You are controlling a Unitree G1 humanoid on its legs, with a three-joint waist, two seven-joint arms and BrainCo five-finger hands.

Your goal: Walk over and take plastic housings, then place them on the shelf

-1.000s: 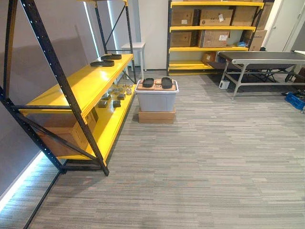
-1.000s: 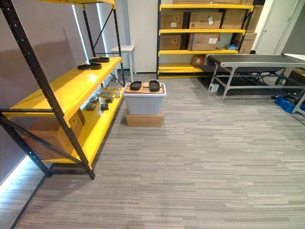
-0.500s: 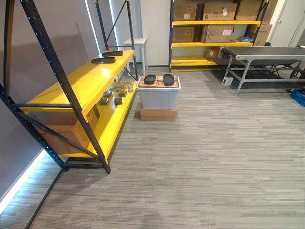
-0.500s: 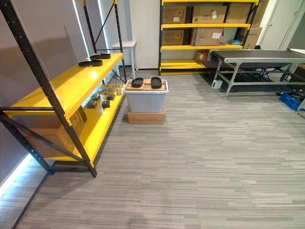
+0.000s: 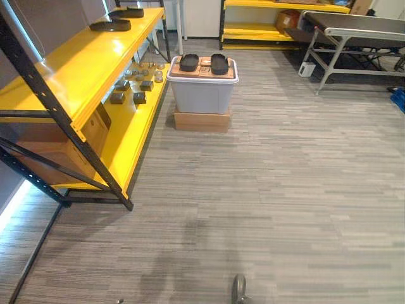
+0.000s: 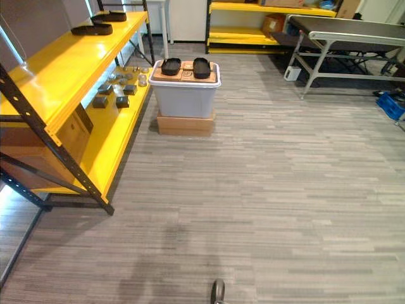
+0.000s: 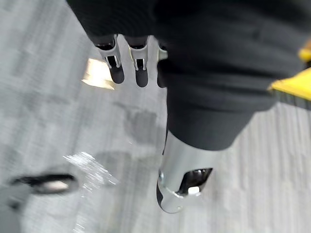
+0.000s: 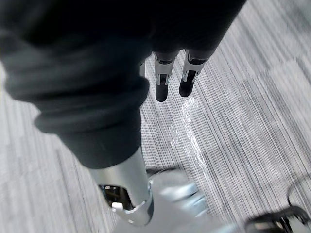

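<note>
Grey striped carpet covers the room and lies open between the robot and the work station.

Left hand: fingers straight and slack, thumb apart, nothing held; it hangs over bare carpet. Right hand: same condition, released and empty, also above carpet. Judgement: both hang idle because this is the walking stage and nothing is within reach.

Ahead, well apart from both hands, a grey bin stands on a flat cardboard box, just beside the yellow shelf. Cardboard lies across the bin's top, and two black plastic housings rest on it side by side. Judgement: the stacked base raises them to a height the hands can reach, close to the shelf so the carry is short.

Two further housings lie on the shelf's top deck toward its far end, so part of the delivery appears done. The nearer deck is bare and can take the next pair. Small parts sit on the lower deck. A conveyor table stands well to the right and is not involved.
</note>
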